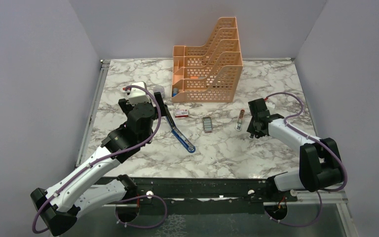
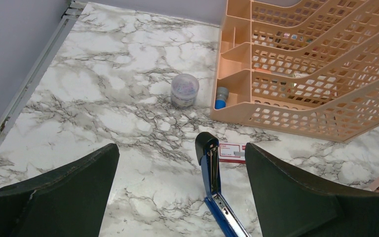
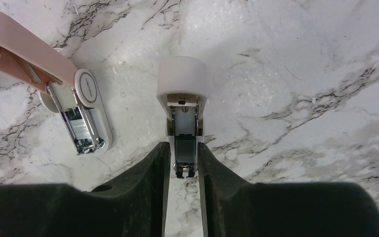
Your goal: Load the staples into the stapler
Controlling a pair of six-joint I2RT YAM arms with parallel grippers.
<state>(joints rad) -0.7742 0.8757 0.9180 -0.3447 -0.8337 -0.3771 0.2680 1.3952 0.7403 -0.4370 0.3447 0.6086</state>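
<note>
Stapler (image 1: 181, 134) lies diagonally: black end far-left, channel near-right.

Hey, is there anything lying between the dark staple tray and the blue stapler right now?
Nothing visible. From above, only bare marble separates the staple tray from the blue stapler. The red-and-white box sits by the stapler's far end, outside that path.
</note>
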